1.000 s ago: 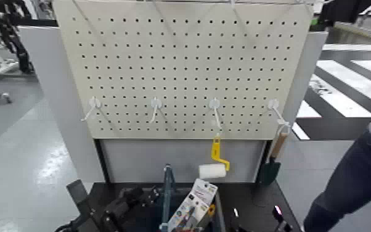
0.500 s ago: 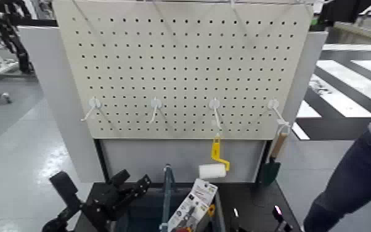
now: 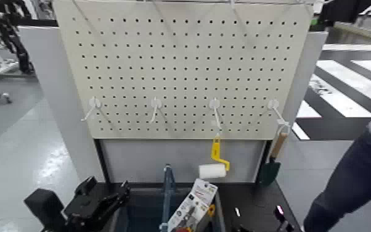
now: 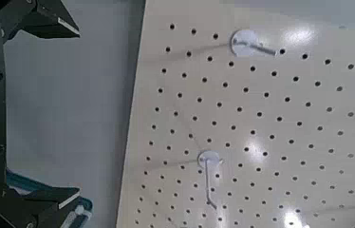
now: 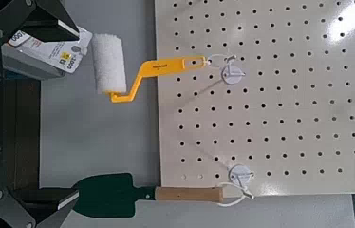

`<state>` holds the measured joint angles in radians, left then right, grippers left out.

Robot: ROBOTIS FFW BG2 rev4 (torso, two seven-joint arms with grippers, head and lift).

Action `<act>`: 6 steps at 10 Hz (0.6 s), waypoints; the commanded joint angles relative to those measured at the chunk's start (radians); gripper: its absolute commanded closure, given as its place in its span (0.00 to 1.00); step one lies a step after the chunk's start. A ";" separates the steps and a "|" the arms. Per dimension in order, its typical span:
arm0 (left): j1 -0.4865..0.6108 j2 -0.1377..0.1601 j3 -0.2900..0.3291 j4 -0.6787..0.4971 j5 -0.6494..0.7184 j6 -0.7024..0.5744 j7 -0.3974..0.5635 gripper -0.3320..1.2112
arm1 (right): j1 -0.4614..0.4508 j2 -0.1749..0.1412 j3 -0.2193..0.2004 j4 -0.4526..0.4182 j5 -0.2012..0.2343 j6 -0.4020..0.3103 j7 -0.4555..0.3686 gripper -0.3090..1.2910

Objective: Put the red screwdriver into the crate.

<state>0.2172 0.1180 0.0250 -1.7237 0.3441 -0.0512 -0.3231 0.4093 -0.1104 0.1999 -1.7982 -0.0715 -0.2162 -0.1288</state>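
Observation:
The crate (image 3: 140, 210) is a dark teal bin at the bottom of the head view, with an upright divider (image 3: 166, 191). A white card pack (image 3: 195, 202) leans in its right half; it also shows in the right wrist view (image 5: 43, 52). The red screwdriver (image 3: 190, 219) shows only as a small red and yellow bit on that pack, cut off by the frame's edge. My left gripper (image 3: 98, 202) is low, left of the crate, open and empty, as the left wrist view (image 4: 71, 112) shows. My right gripper (image 5: 69, 106) is open and empty, facing the pegboard.
A pegboard (image 3: 182, 68) with white hooks stands behind the crate. A yellow-handled white paint roller (image 3: 214, 166) and a wooden-handled green trowel (image 3: 272, 163) hang from it. A person's legs (image 3: 354, 179) stand at the right. A dark part of the right arm (image 3: 278, 216) is low right.
My left arm has swung left, from over the crate's left half to beside the crate. The card pack and hanging tools have not moved.

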 commanded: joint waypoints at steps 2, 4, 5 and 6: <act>0.111 -0.037 -0.016 -0.070 -0.129 -0.035 0.153 0.29 | 0.003 0.000 -0.004 -0.001 -0.001 0.001 0.000 0.28; 0.145 -0.032 -0.053 -0.082 -0.181 -0.047 0.236 0.29 | 0.003 0.000 -0.005 0.000 -0.001 0.003 0.005 0.28; 0.169 -0.020 -0.080 -0.088 -0.192 -0.061 0.309 0.29 | 0.005 0.000 -0.005 0.002 0.001 0.006 0.008 0.28; 0.192 -0.009 -0.106 -0.094 -0.194 -0.087 0.392 0.29 | 0.005 0.002 -0.005 0.000 0.001 0.014 0.008 0.28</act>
<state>0.3970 0.1028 -0.0669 -1.8146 0.1518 -0.1258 0.0648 0.4141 -0.1089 0.1948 -1.7974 -0.0709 -0.2059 -0.1210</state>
